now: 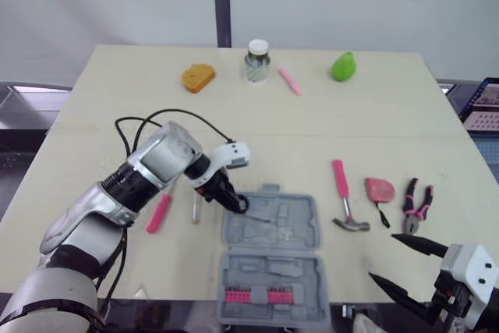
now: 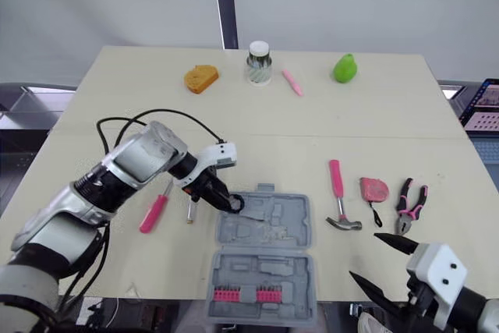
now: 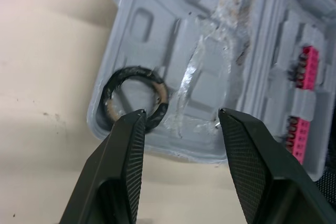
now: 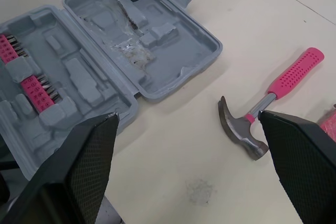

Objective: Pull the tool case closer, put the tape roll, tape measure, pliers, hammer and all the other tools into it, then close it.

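A pink screwdriver [image 1: 159,212] lay left of the tool case [image 1: 273,224], which sat open at the middle of the worktop's front edge. The left gripper [image 3: 181,116] hung over the case's far left corner, jaws parted and holding nothing, with the tape roll [image 3: 131,71] lying in that corner. Right of the case lay the hammer [image 1: 343,196], tape measure [image 1: 380,189] and pliers [image 1: 415,204]. Near the front right corner, the right gripper [image 1: 382,257] gaped wide, empty.
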`<action>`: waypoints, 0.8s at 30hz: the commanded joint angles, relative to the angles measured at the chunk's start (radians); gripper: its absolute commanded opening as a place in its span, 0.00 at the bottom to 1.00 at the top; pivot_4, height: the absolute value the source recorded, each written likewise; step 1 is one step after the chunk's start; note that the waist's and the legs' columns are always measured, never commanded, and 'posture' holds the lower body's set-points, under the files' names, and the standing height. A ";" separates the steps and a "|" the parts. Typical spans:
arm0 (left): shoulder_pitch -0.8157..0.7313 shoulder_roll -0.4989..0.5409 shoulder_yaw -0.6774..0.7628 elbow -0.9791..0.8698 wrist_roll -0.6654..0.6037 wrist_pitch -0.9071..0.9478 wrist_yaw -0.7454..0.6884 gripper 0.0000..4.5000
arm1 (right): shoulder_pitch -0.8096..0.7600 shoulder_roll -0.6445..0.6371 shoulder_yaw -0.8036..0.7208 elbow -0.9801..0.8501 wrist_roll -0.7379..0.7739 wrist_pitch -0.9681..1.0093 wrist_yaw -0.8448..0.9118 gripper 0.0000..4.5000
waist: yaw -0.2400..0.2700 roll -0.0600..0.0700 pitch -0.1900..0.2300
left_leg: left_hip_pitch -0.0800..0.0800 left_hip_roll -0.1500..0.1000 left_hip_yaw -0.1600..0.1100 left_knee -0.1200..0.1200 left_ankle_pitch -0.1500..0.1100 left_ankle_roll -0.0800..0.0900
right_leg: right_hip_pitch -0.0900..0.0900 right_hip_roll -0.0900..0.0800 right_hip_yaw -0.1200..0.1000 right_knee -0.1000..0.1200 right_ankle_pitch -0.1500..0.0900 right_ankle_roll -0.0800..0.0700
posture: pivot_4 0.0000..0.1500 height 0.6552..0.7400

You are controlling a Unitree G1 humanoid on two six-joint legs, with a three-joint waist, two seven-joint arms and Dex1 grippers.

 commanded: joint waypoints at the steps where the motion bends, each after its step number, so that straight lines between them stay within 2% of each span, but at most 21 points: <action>1: 0.030 0.026 0.072 -0.054 -0.034 -0.039 0.007 0.52 | -0.002 0.005 -0.018 -0.015 0.003 -0.004 -0.012 1.00 | -0.001 0.000 0.000 | 0.000 0.000 0.000 0.000 0.000 0.000 | 0.000 0.000 0.000 0.000 0.000 0.000 | 1.00 0.47; 6: 0.231 0.016 0.267 -0.082 -0.087 -0.317 0.057 0.52 | -0.018 -0.002 -0.018 -0.009 0.002 0.000 -0.013 1.00 | -0.006 0.002 -0.001 | 0.000 0.000 -0.001 -0.001 0.000 0.000 | 0.000 0.000 0.000 0.000 0.000 0.000 | 1.00 0.47; 10: 0.401 -0.044 0.409 -0.044 -0.113 -0.614 0.112 0.52 | -0.025 -0.003 -0.020 -0.004 -0.001 0.002 -0.011 1.00 | -0.002 0.002 -0.001 | 0.000 0.000 -0.001 0.000 0.000 0.000 | 0.000 0.000 0.000 0.000 0.000 0.000 | 1.00 0.47; 17: 0.504 -0.108 0.473 0.124 -0.068 -0.937 0.157 0.52 | -0.031 -0.004 -0.024 0.006 -0.003 0.003 -0.009 1.00 | 0.004 0.002 -0.001 | 0.001 -0.001 0.000 0.000 0.000 0.000 | 0.001 -0.001 0.000 0.000 0.000 0.000 | 1.00 0.47; 24: 0.505 -0.149 0.472 0.236 -0.040 -1.053 0.181 0.52 | -0.036 -0.009 -0.031 0.013 0.000 0.003 -0.006 1.00 | 0.003 0.002 -0.002 | 0.001 -0.001 0.000 0.000 0.000 0.000 | 0.000 -0.001 0.000 0.000 0.000 0.000 | 1.00 0.47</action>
